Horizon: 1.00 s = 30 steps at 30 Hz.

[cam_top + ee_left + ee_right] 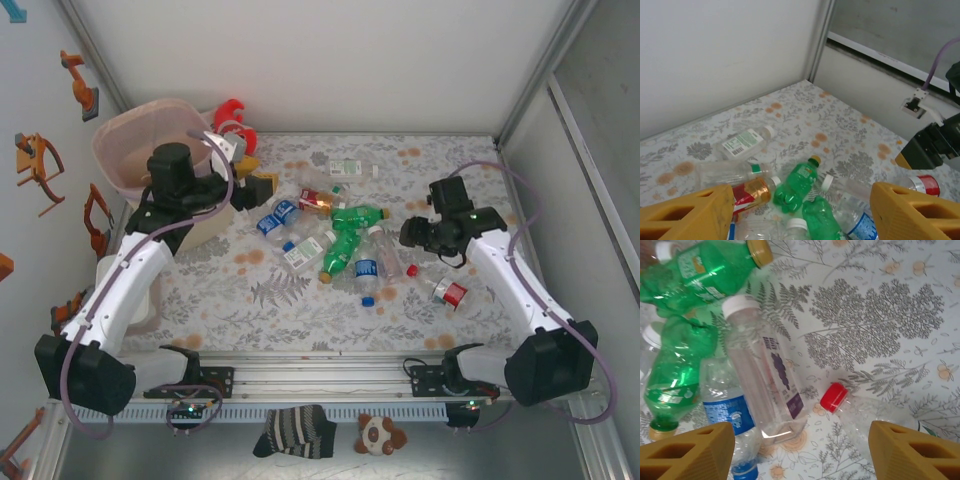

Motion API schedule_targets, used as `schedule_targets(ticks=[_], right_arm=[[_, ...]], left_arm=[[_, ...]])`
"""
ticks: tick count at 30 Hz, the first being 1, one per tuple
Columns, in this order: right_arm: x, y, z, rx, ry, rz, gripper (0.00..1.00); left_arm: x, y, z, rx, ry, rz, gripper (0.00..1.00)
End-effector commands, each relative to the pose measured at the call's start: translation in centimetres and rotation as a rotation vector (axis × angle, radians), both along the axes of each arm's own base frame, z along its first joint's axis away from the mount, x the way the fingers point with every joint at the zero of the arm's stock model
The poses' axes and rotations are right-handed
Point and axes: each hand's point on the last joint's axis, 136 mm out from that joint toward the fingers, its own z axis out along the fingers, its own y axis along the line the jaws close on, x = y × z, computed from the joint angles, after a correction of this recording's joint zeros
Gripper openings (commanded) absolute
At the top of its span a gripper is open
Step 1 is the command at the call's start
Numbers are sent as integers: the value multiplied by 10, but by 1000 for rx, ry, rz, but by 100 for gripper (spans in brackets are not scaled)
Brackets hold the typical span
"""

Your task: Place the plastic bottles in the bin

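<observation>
Bright, even light — soft shadows, mild blur (glints on the plastic bottles (700, 270))

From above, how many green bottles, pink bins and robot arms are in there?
Green crushed plastic bottles: 2
Translucent pale-pink plastic bin: 1
White robot arms: 2
Total: 5

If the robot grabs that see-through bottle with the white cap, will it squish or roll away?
Probably light: the clear bottle looks empty. It may roll if nudged, since it lies on its side. Its thin smooth plastic could dent or slip.
</observation>
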Motion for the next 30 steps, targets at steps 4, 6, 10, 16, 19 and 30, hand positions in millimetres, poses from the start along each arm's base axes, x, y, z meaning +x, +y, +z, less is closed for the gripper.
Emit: schedule_targets(ticks=[4, 6, 10, 16, 19, 30], right_arm=[[-20, -33, -13, 36, 57, -446, 72], [-31, -34, -24, 103, 82, -584, 72], [-45, -33, -40, 296, 57, -815, 78], [-72, -36, -64, 297, 197, -984, 91], [-78, -36, -72, 242, 271, -1000, 99], [-61, -43, -85, 199, 273, -1020, 99]], left_arm=[[-3, -1, -10, 25, -6, 4, 71], [-4, -3, -11, 21, -9, 1, 71], [-2, -4, -15, 29, -1, 2, 71], [-3, -4, -17, 39, 3, 5, 71], [-3, -4, -18, 38, 7, 8, 71], [-5, -3, -12, 45, 2, 11, 72]])
